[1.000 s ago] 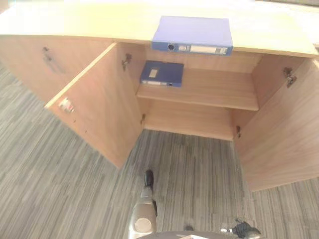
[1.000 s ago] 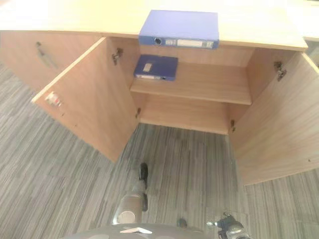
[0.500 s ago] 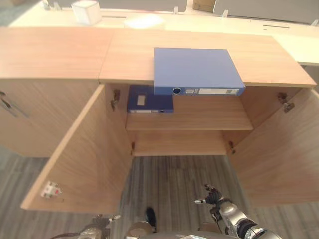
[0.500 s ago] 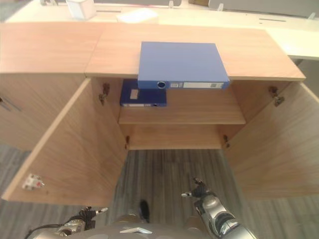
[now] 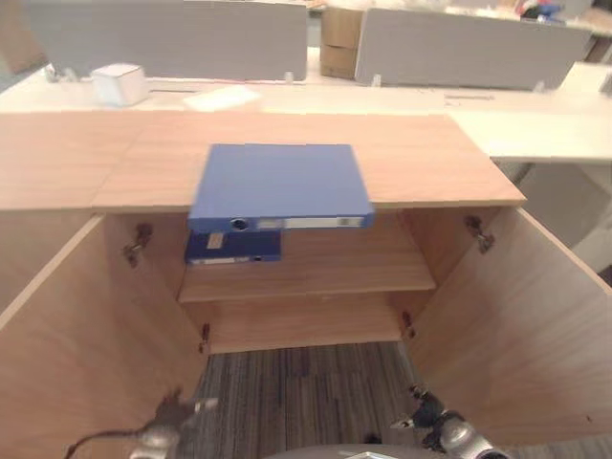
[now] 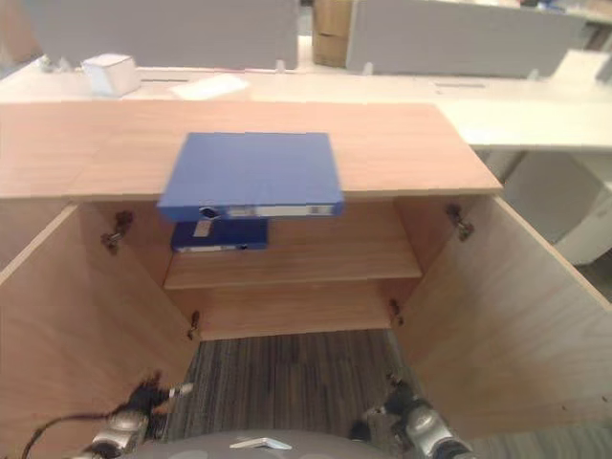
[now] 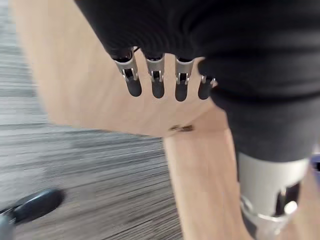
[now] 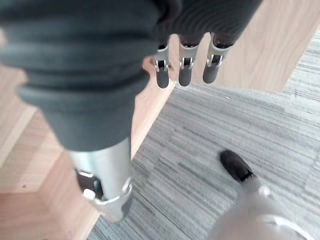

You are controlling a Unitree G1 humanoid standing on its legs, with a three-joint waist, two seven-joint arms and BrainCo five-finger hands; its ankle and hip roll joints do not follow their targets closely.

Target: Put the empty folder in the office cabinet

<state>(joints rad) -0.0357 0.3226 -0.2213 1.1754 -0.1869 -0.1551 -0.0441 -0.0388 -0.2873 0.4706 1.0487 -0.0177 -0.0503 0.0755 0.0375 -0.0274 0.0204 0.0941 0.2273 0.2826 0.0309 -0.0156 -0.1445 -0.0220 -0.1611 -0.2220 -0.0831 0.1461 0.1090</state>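
Note:
A large blue folder (image 5: pixel 280 186) lies flat on the wooden cabinet top (image 5: pixel 421 163), its spine overhanging the front edge. A smaller blue folder (image 5: pixel 234 247) lies on the upper shelf (image 5: pixel 335 268) inside the open cabinet, at the shelf's left end. My left hand (image 5: pixel 170 419) hangs low beside the open left door (image 5: pixel 76 344), its fingers (image 7: pixel 157 86) straight and holding nothing. My right hand (image 5: pixel 432 424) is low near the open right door (image 5: pixel 521 325), its fingers (image 8: pixel 185 71) also straight and empty. Both hands are well below and apart from the folders.
Both cabinet doors stand wide open and flank a patch of grey striped carpet (image 5: pixel 306 382). Behind the cabinet runs a white desk with a white box (image 5: pixel 120 83), a sheet of paper (image 5: pixel 222 97) and grey partition panels (image 5: pixel 172 38).
The camera has tilted upward, so the whole picture has shifted. The folders and the cabinet have not moved. Both hands have moved and are now at the lower edge of the eye views.

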